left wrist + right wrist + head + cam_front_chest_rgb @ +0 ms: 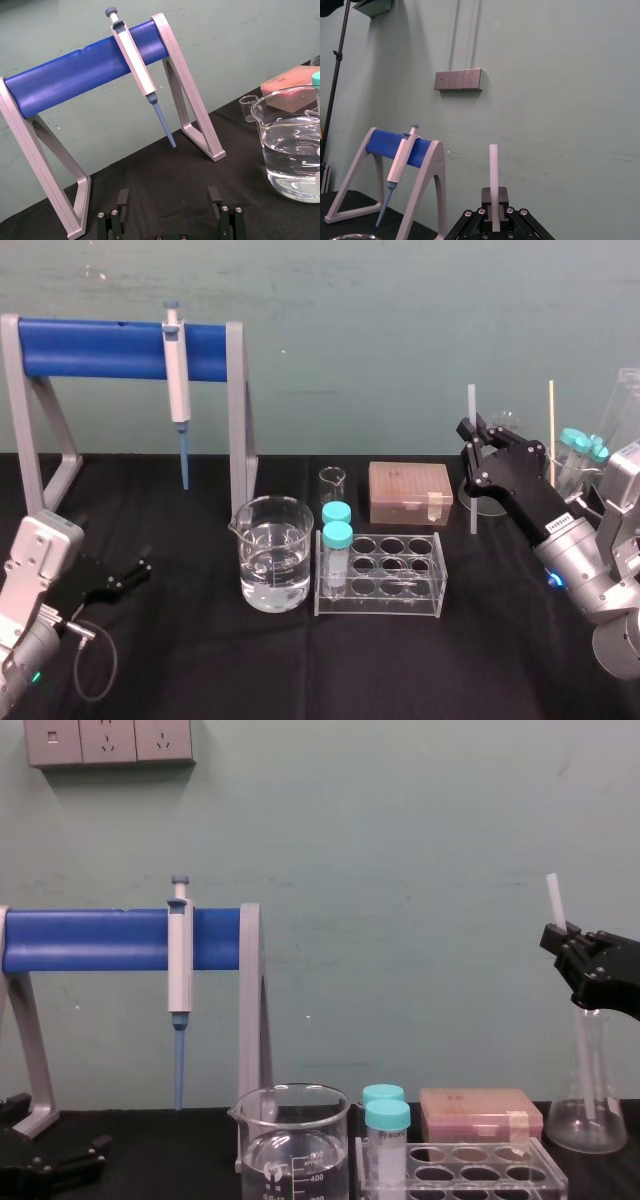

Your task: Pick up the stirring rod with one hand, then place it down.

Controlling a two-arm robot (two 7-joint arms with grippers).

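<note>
Beside flask (590, 1120), clamping stirring rod (472, 505) in right gripper (473, 437) fingers (502, 195); may clip flask lowering; far left, left gripper (167, 195) fingers wide.

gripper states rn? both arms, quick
Left gripper: open, empty.
Right gripper: closed on the stirring rod, rod upright.

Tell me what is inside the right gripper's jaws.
The stirring rod, nearly upright, is clamped in the right gripper. The stretch between the jaws is partly covered, and whether its lower end touches the table is unclear. The left gripper sits open, low on the left.
</note>
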